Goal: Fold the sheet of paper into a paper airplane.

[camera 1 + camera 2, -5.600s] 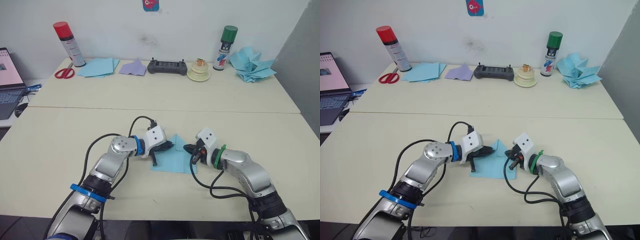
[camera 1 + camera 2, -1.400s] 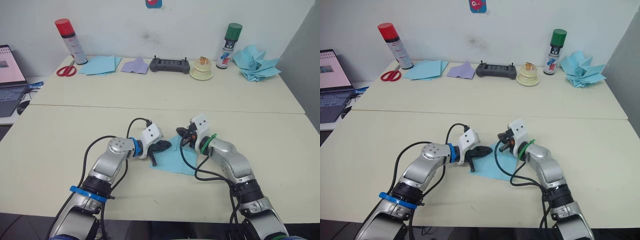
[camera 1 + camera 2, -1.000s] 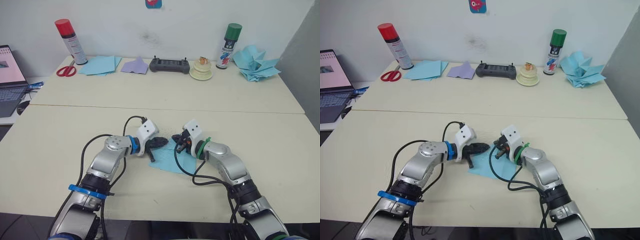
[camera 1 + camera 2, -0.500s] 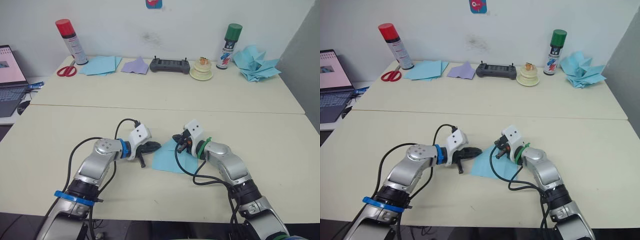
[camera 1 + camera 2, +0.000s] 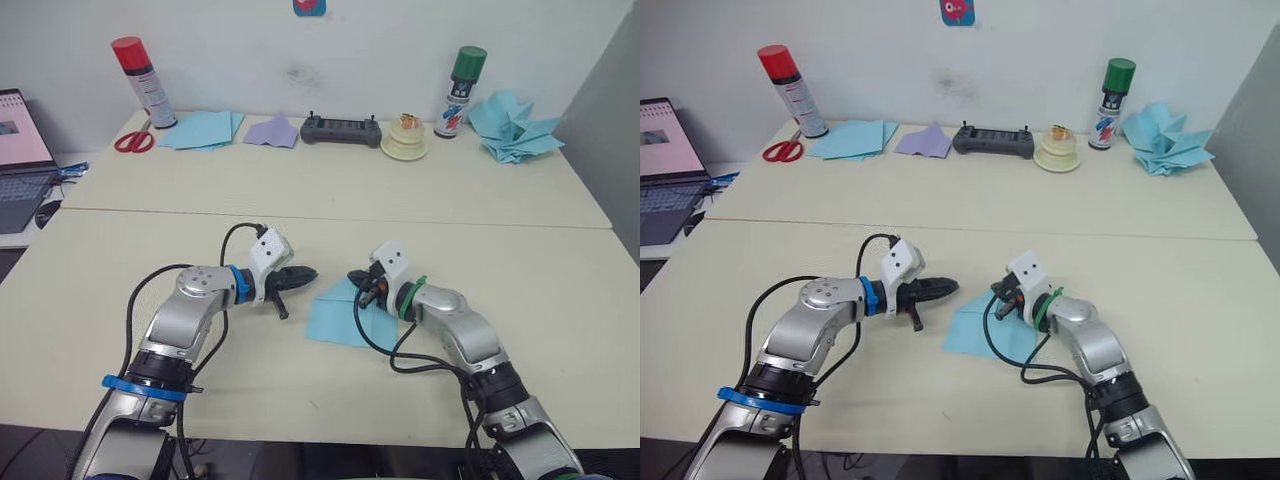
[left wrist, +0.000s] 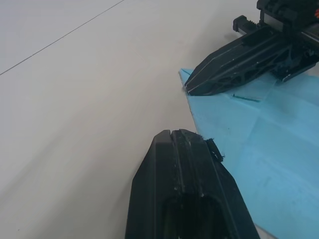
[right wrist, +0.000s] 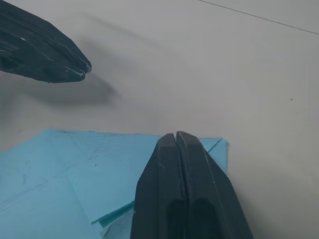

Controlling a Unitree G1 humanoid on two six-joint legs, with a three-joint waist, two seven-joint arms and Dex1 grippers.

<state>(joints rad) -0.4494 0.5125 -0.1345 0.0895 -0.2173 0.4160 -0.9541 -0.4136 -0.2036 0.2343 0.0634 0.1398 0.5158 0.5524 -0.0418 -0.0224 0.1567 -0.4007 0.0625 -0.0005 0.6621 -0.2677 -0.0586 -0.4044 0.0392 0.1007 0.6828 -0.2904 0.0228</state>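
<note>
Sheet of paper, light blue and partly folded, flat on the near table around its middle. Right gripper, fingers pressed together, tips over the sheet's far corner. Left gripper, fingers closed on nothing, just off the sheet's left side.
</note>
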